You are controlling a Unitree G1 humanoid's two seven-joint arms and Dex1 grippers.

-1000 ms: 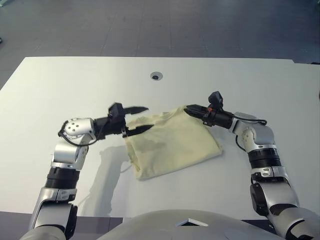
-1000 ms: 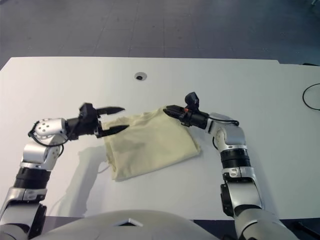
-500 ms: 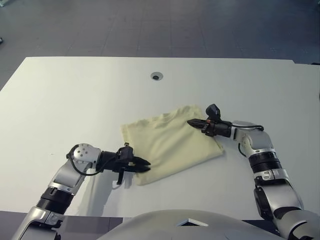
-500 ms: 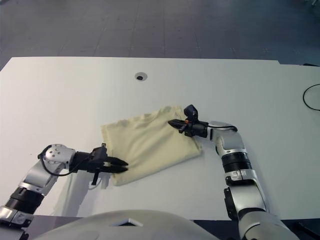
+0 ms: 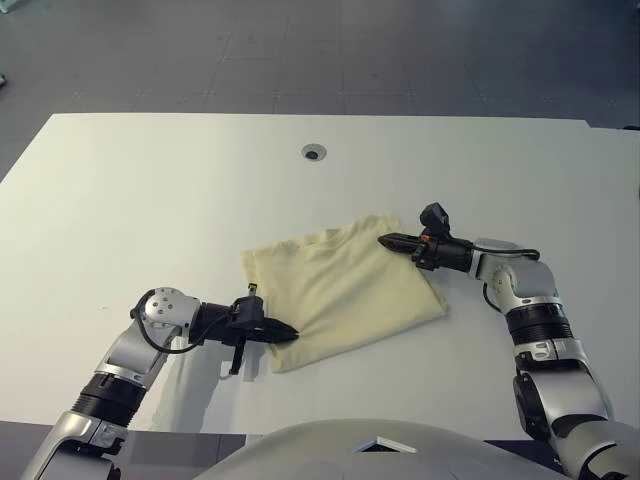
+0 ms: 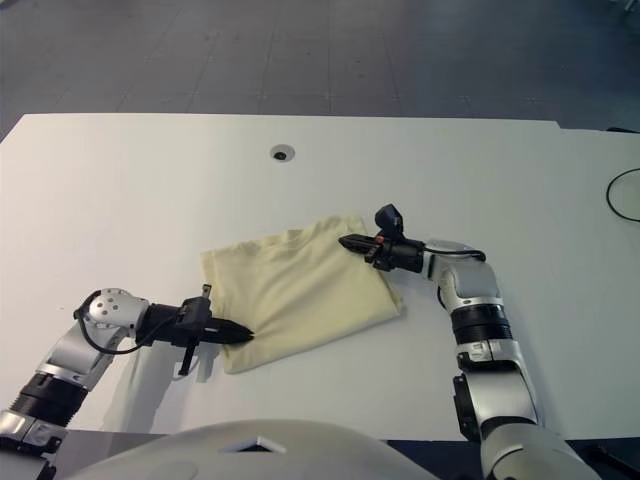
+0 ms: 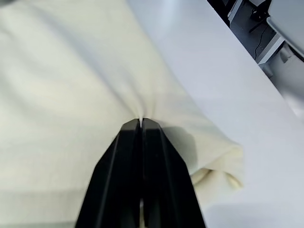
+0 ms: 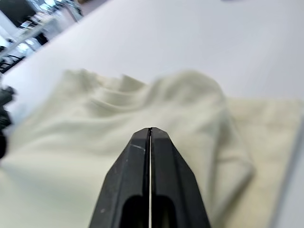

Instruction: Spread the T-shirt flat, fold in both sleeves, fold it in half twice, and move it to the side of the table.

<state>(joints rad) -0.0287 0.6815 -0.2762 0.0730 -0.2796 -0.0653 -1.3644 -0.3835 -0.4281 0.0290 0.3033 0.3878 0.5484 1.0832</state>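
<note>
Grey tiled floor beyond, white table (image 5: 150, 200) across the foreground. Near the table's middle, slightly toward the robot, pale yellow T-shirt (image 5: 340, 290), folded to a rough rectangle and skewed to the table's edges. Lies mostly flat, with a bunched ridge at the far right corner and a small roll of cloth at the near left one. At the near left corner, left gripper (image 5: 288, 335), low over the table and pointing right into the cloth. Clenched on the T-shirt: fingers (image 7: 128, 156) pressed together, cloth puckering at their tip. At the far right corner, right gripper (image 5: 386, 240), pointing left. Likewise pinched tight on the T-shirt, fingers (image 8: 137, 180) meeting with no gap, cloth heaped around the tip. Well behind the T-shirt, toward the table's far edge, small round hole (image 5: 313, 152) in the tabletop.
</note>
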